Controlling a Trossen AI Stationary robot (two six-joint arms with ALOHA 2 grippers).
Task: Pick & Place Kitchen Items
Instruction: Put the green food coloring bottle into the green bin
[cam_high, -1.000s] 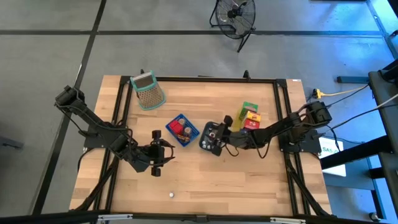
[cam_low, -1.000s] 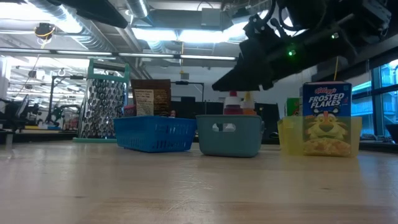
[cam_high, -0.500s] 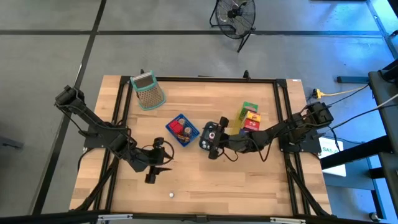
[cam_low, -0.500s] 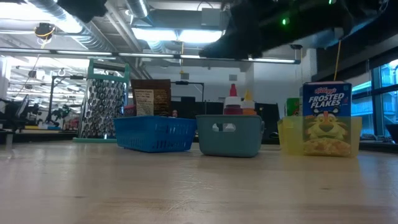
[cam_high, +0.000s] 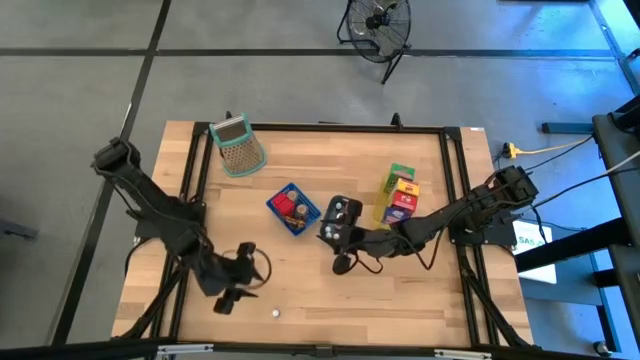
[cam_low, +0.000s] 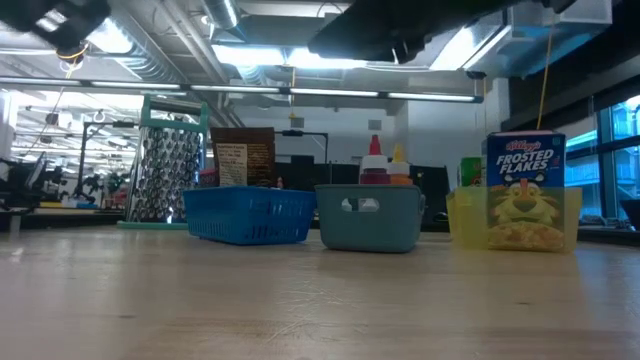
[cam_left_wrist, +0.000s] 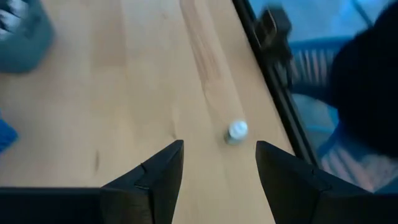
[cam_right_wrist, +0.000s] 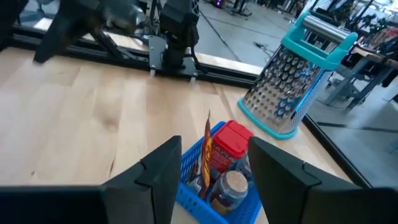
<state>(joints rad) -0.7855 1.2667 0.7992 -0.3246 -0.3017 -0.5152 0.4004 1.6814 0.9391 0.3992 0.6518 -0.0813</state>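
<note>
Three baskets (cam_low: 249, 215), one grater (cam_high: 238, 146), one white piece (cam_high: 275, 313)

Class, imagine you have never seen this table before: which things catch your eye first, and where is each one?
The Frosted Flakes box stands out at the table's right side, by the yellow tray. A teal-framed grater stands at the far left corner. Near the front edge lies a lone small white round piece, with the left gripper just beside it, jaws open and empty.

High view looks straight down; low view sits level at tabletop. Both share the blue basket (cam_high: 293, 208) (cam_low: 250, 215); the wrist views look forward, close above the table (cam_left_wrist: 155, 74).
</note>
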